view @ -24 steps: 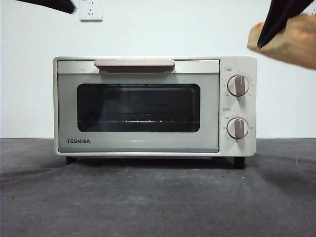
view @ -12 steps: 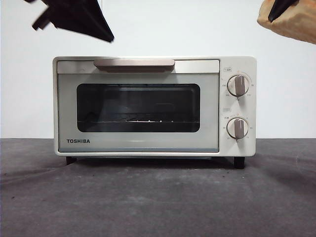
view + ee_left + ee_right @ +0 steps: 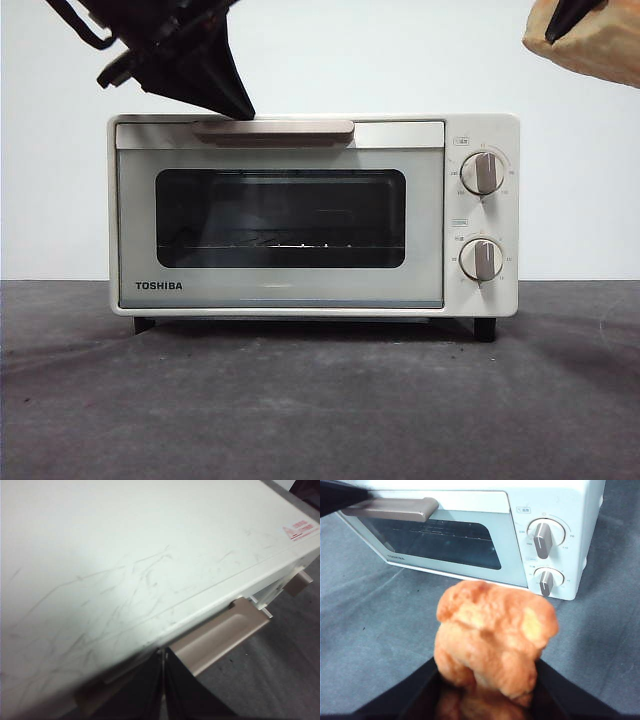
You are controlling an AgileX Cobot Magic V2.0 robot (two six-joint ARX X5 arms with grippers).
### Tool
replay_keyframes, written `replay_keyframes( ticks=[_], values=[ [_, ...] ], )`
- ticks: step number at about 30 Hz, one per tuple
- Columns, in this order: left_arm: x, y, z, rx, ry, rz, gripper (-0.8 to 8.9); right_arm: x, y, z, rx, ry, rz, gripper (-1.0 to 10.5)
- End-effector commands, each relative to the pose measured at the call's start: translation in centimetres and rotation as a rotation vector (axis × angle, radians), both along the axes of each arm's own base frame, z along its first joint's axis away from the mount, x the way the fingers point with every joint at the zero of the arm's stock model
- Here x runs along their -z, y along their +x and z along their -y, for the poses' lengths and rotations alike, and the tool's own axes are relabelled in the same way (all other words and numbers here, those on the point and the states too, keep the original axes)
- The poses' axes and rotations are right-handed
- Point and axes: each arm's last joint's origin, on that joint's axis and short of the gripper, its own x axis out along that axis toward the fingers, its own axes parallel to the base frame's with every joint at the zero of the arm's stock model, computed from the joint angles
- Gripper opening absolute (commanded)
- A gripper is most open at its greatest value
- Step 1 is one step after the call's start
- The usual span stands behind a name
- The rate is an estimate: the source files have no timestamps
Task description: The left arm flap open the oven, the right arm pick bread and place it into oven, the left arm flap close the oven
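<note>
The cream-white oven [image 3: 312, 215] stands mid-table with its glass door closed. My left gripper [image 3: 240, 108] comes down from the upper left, and its pointed tip meets the left part of the beige handle [image 3: 272, 131]. In the left wrist view the left gripper [image 3: 162, 656] has its jaws pressed together at the handle [image 3: 220, 635], just past the oven's top front edge. The lumpy golden bread [image 3: 495, 635] is gripped between the jaws of my right gripper [image 3: 487, 690], held in the air in front of the oven [image 3: 470, 530]. In the front view the bread [image 3: 592, 45] hangs at the upper right.
Two round knobs [image 3: 482, 172] sit on the oven's right panel. Dark grey cloth [image 3: 320, 400] covers the table in front of the oven. A wall socket is hidden behind the left arm.
The left gripper has come down and to the right from the top left corner onto the oven's handle. The bread rose slightly a second ago and has since stayed still.
</note>
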Motion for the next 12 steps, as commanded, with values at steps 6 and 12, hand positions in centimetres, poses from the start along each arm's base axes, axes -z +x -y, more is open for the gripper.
replay_keyframes(
  ticks=[6,12],
  values=[
    [0.3,0.9,1.0,0.005,0.026,0.027,0.12,-0.6,0.0,-0.1,-0.017,0.003,0.02,2.0],
    [1.0,0.3,1.8,0.046,0.065,-0.015,0.12,-0.6,0.0,-0.1,-0.018,0.001,0.021,2.0]
  ],
)
